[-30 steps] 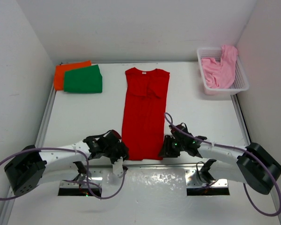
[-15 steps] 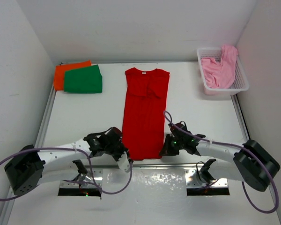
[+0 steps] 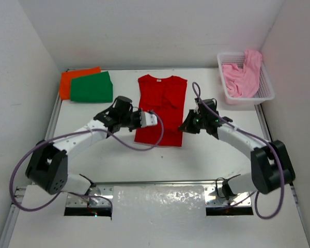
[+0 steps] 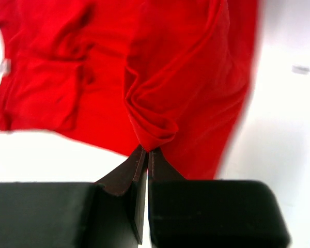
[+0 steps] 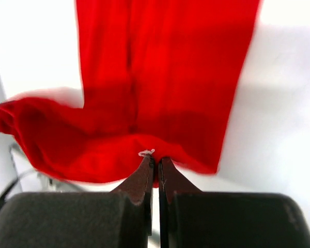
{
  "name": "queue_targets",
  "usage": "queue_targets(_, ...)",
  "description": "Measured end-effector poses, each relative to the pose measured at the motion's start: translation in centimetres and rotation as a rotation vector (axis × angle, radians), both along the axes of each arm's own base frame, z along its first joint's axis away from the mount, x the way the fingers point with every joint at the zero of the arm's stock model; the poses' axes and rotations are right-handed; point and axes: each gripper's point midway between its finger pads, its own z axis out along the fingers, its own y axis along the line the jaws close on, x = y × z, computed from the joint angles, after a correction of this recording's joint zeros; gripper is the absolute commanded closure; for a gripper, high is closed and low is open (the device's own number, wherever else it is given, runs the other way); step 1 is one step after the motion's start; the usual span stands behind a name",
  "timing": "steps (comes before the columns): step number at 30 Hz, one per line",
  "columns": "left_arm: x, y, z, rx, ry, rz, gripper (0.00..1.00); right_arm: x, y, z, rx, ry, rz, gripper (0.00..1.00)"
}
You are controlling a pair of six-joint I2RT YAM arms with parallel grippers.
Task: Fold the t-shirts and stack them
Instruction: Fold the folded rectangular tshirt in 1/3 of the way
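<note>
The red t-shirt (image 3: pixel 163 98) lies mid-table with its collar at the far end and its near half lifted and doubled back. My left gripper (image 3: pixel 146 120) is shut on the hem's left corner; in the left wrist view the gripper (image 4: pixel 147 151) pinches a bunched fold of red cloth (image 4: pixel 186 77). At the hem's right corner my right gripper (image 3: pixel 185 126) is shut too, and in the right wrist view the gripper (image 5: pixel 156 159) clamps the red hem (image 5: pixel 165 67). The green t-shirt (image 3: pixel 92 87) lies folded on the orange t-shirt (image 3: pixel 72 80) at the far left. The pink t-shirt (image 3: pixel 243 75) drapes in the basket.
A white lattice basket (image 3: pixel 266 94) stands at the far right against the wall. White walls close in the table on the left, back and right. Purple cables loop from both arms over the near table.
Both grippers shut on the red shirt's hem near the front edge and carried it toward the far side. The shirt's visible length is now much shorter.
</note>
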Motion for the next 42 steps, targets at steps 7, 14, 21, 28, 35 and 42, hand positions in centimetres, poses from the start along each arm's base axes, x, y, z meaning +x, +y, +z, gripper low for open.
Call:
queue_targets(7,8.0,1.0,0.0,-0.023,0.022,0.154,1.00,7.3,-1.3,-0.2,-0.043,-0.009,-0.051,1.00)
queue_targets(14,11.2,1.0,-2.2,-0.014,0.054,0.186,1.00,10.9,-1.6,-1.7,-0.048,0.014,-0.062,1.00)
queue_targets(21,12.4,0.7,-4.7,-0.010,0.076,0.194,1.00,11.4,-2.8,-3.0,-0.064,0.059,-0.094,1.00)
queue_targets(28,14.1,1.6,-6.0,0.004,0.053,0.198,1.00,14.2,-2.9,-4.3,-0.078,0.068,-0.116,1.00)
queue_targets(35,15.0,1.8,-6.9,0.029,0.013,0.178,0.74,14.8,-4.1,-7.4,-0.150,0.126,-0.153,0.72)
queue_targets(42,18.6,3.4,-5.4,0.041,-0.121,0.337,0.59,18.5,-7.1,-5.7,-0.261,0.056,-0.206,0.67)
